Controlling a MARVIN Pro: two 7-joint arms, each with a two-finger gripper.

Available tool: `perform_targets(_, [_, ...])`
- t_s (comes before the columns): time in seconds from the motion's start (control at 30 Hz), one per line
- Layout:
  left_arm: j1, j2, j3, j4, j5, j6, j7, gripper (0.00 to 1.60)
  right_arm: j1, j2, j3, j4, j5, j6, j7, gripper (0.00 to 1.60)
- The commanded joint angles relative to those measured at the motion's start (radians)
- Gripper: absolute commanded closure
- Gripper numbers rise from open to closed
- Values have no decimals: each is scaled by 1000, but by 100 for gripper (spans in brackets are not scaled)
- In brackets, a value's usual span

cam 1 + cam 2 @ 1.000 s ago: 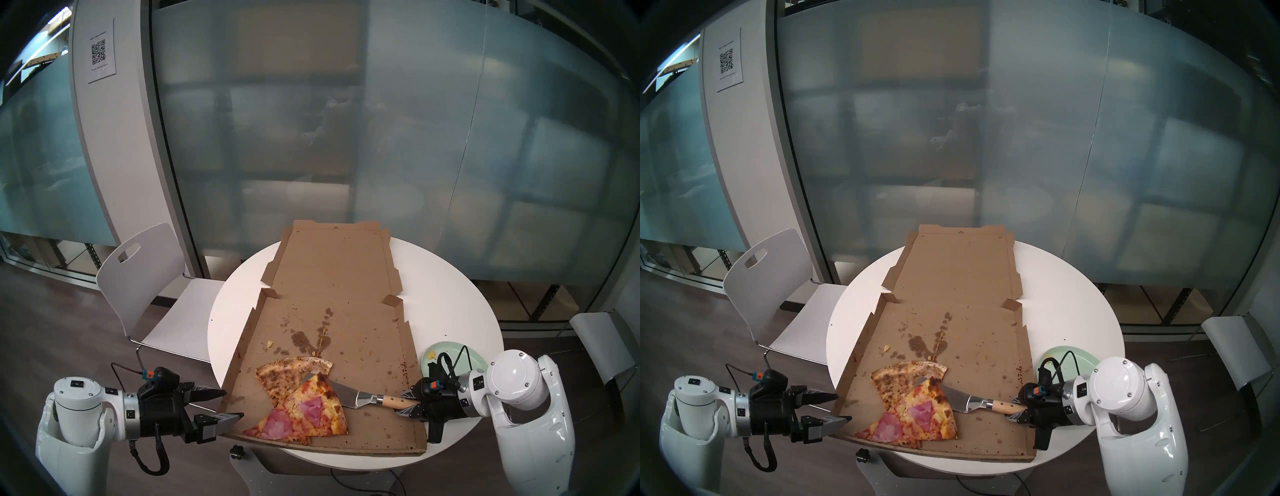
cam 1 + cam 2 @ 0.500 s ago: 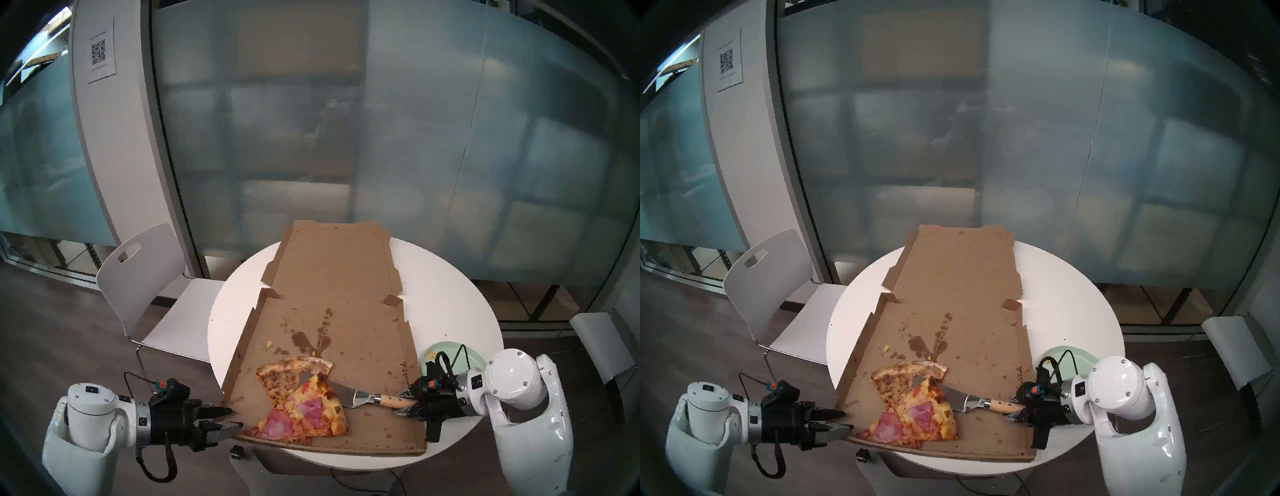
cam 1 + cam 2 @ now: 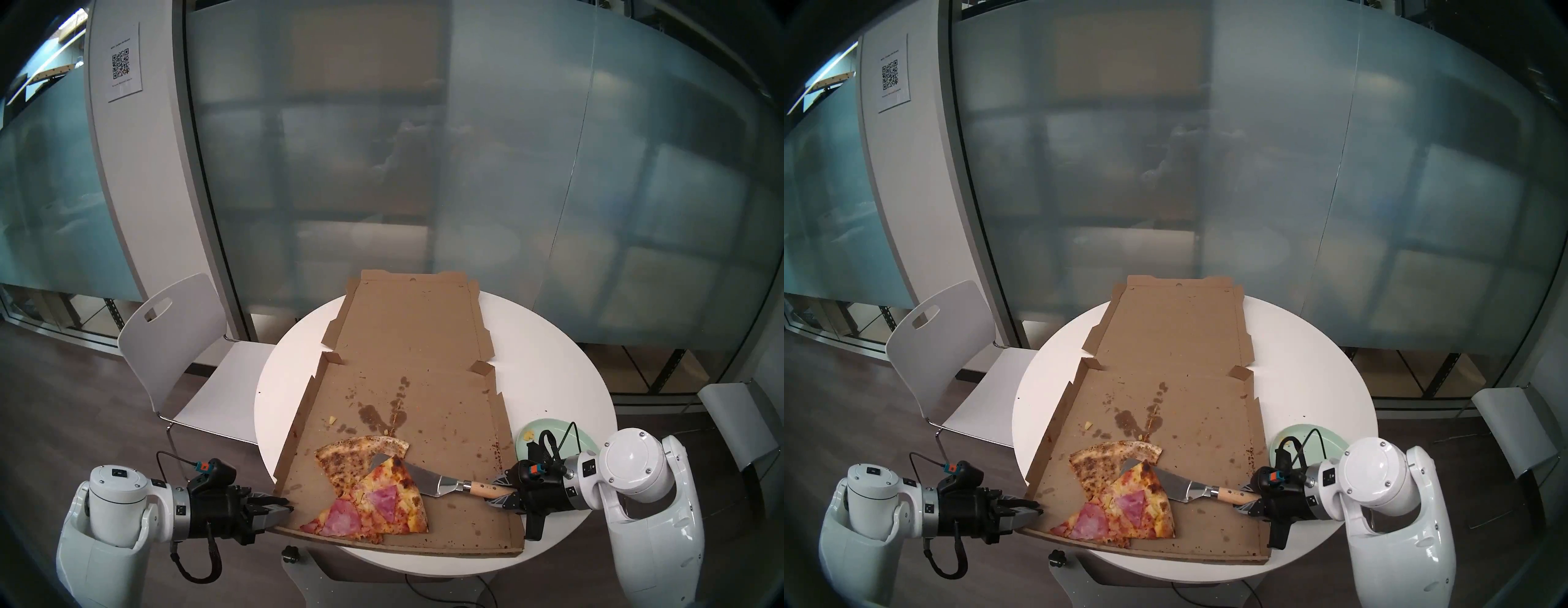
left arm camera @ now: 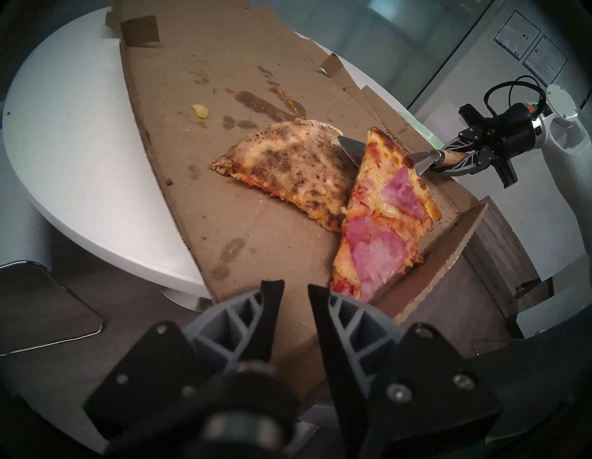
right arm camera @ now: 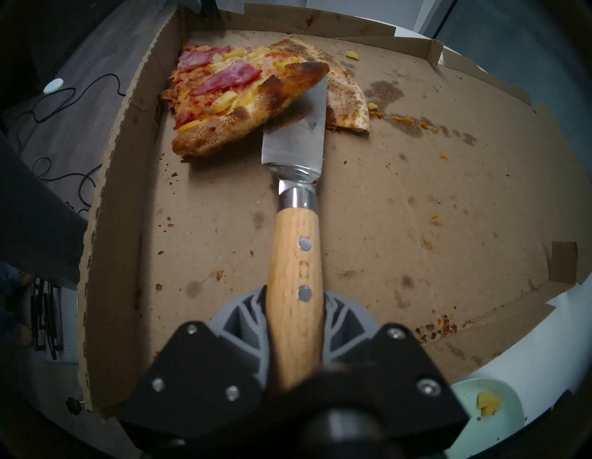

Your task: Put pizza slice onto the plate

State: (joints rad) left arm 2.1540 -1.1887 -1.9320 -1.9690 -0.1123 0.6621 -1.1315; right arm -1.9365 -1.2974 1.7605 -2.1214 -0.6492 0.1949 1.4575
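Fingers of the right gripper [image 5: 294, 307] pinch a wooden-handled server [image 5: 296, 262], its blade under the pizza slice [image 3: 377, 503] in the open cardboard box [image 3: 424, 382]. Left gripper [image 3: 285, 509] is closing on the box's near corner. Behind the right wrist sits the plate [image 3: 551, 429].

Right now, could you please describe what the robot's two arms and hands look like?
Both arms have glossy white rounded shells with silver wrist rings. Each ends in a black hand, the left hand and the right hand, with grey lattice-ribbed fingers tipped in black. A black camera housing with an orange-and-teal connector sits on each wrist, trailing a looping black cable.
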Motion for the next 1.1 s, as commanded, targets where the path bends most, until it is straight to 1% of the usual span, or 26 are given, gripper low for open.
perform_targets(0.0, [5, 14, -27, -7, 2, 3, 0, 71, -2, -5, 3, -20, 13, 2, 6, 160])
perform_targets(0.03, [8, 16, -33, -11, 0, 4, -3, 73, -2, -6, 3, -19, 13, 2, 7, 160])
perform_targets(0.07, [12, 18, -42, -18, -1, 9, -8, 70, -2, -7, 5, -16, 13, -1, 7, 160])
perform_targets(0.1, [14, 18, -44, -21, 0, 12, -7, 66, -2, -7, 5, -14, 13, -2, 8, 160])
perform_targets(0.13, [14, 18, -45, -22, 1, 13, -8, 50, -2, -8, 5, -13, 13, -3, 7, 160])
perform_targets(0.17, [15, 19, -44, -22, 0, 15, -12, 49, -2, -9, 5, -12, 13, -4, 8, 160])
perform_targets(0.23, [17, 17, -46, -25, -5, 14, -17, 49, -2, -10, 6, -11, 13, -4, 8, 160])
perform_targets(0.27, [18, -1, -54, -37, -24, 19, -26, 47, -1, -11, 6, -10, 13, -5, 10, 160])
perform_targets(0.37, [18, -10, -58, -44, -30, 20, -29, 50, -1, -12, 6, -10, 13, -5, 12, 160])
perform_targets(0.43, [20, -21, -60, -57, -30, 20, -23, 50, -1, -13, 6, -11, 12, -6, 14, 160])
perform_targets(0.6, [17, -26, -70, -63, -40, 21, -22, 44, -3, -14, 6, -15, 9, -6, 16, 160])
perform_targets(0.63, [12, -31, -84, -67, -52, 23, -25, 46, -3, -15, 6, -16, 7, -5, 18, 160])
perform_targets(0.7, [12, -30, -89, -76, -55, 28, -26, 47, -3, -15, 6, -16, 7, -5, 19, 160])
perform_targets(0.73, [12, -31, -102, -91, -65, 33, -30, 41, -4, -15, 6, -17, 6, -5, 20, 160])
perform_targets(0.83, [15, -28, -110, -100, -69, 36, -32, 40, -4, -16, 7, -17, 5, -5, 21, 160])
perform_targets(0.9, [24, -16, -118, -111, -65, 46, -25, 37, -5, -17, 8, -17, 5, -6, 23, 160])
perform_targets(1.0, [32, -9, -119, -110, -60, 47, -23, 37, -6, -18, 9, -16, 6, -8, 23, 160])
perform_targets(1.07, [37, -8, -114, -100, -57, 44, -18, 34, -7, -19, 8, -16, 6, -8, 24, 160])
